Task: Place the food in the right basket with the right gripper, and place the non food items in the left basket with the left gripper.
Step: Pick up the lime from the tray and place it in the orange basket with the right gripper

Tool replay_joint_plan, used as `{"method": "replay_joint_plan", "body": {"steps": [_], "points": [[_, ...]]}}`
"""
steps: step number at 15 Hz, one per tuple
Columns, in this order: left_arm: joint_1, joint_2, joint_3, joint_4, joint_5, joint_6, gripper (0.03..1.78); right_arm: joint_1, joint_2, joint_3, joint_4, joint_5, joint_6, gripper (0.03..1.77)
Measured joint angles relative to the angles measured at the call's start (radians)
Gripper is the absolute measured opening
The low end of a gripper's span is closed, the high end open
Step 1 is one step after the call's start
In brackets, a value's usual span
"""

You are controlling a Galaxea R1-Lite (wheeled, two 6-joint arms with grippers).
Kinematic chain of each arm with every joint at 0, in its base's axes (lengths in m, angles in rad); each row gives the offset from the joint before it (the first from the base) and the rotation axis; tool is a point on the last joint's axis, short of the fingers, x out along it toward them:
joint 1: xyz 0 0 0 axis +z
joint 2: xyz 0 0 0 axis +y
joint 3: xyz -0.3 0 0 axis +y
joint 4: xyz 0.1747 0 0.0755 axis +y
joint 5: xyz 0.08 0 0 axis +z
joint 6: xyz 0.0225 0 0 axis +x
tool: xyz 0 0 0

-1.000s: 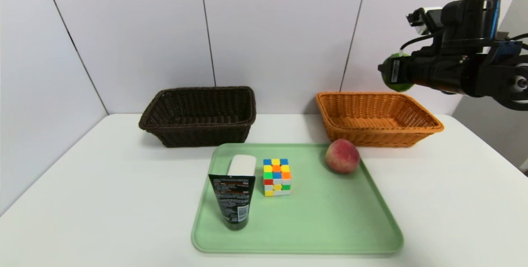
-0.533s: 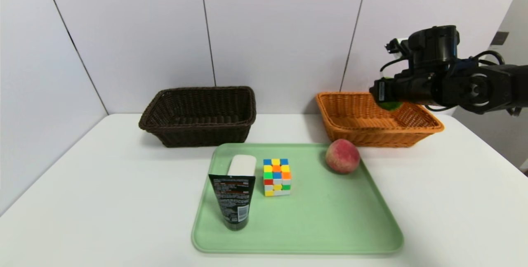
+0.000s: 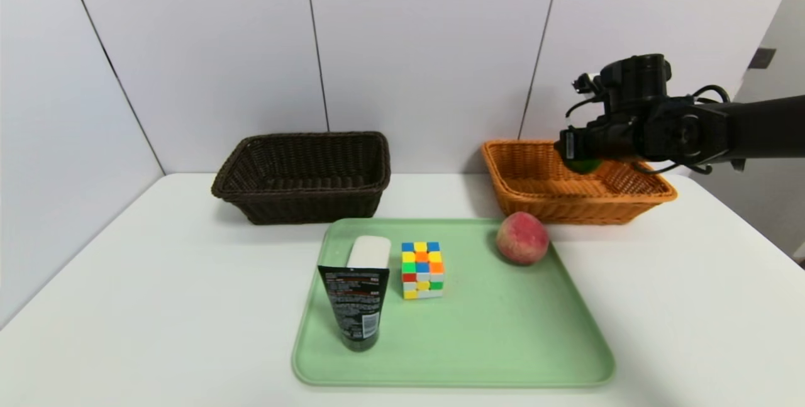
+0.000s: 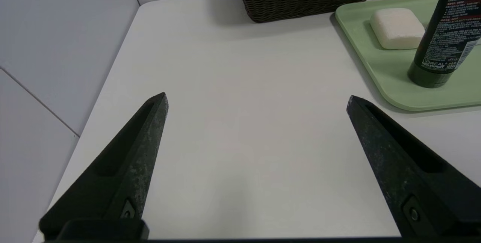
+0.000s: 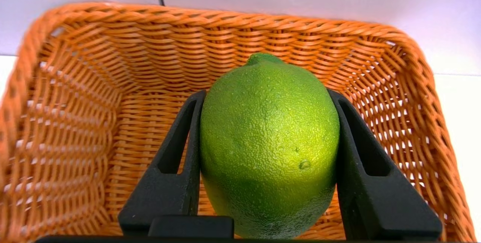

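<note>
Over on the left, the robot's left tool hangs above the bare part of the white bench, its two fingers spread wide with nothing between them. Beyond it, near the back wall, sits the dark brown basket, and I see nothing lying in it.

Next comes the pale green tray, which reaches from in front of the dark basket across to the front of the orange one. At its left side a black tube stands on its cap, printed side showing, and a white block with rounded corners lies behind it, partly hidden by the tube in the head view. Just to the right of those two is a puzzle cube with mixed colours on its faces. The reddish peach rests at the tray's far right corner, near the front of the orange basket.

The orange wicker basket stands behind that corner, by the wall. Above it is the right tool, pinching a green, lime-like fruit between its two fingers. The fruit is up over the basket's inside, its little pointed tip showing, and the right arm stretches in from the right.
</note>
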Motion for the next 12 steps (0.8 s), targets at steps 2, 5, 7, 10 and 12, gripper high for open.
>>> {"method": "replay_joint_plan", "body": {"steps": [2,5,7,10,12], "points": [[0.0,-0.007,0.0,0.016,0.0,0.0,1.69,-0.003,0.031,-0.031,0.029,0.0,0.001,0.96],[0.0,-0.016,0.003,0.02,0.001,0.0,1.69,-0.004,0.073,-0.071,0.043,-0.001,0.002,0.96],[0.0,-0.023,0.008,0.021,0.001,0.0,1.69,-0.004,0.098,-0.089,0.045,-0.001,0.002,0.96],[0.0,-0.028,0.015,0.021,0.001,0.0,1.69,-0.005,0.136,-0.113,0.062,-0.001,0.011,0.96],[0.0,-0.029,0.016,0.02,0.001,0.0,1.69,-0.005,0.158,-0.124,0.063,-0.001,0.018,0.96]]}}
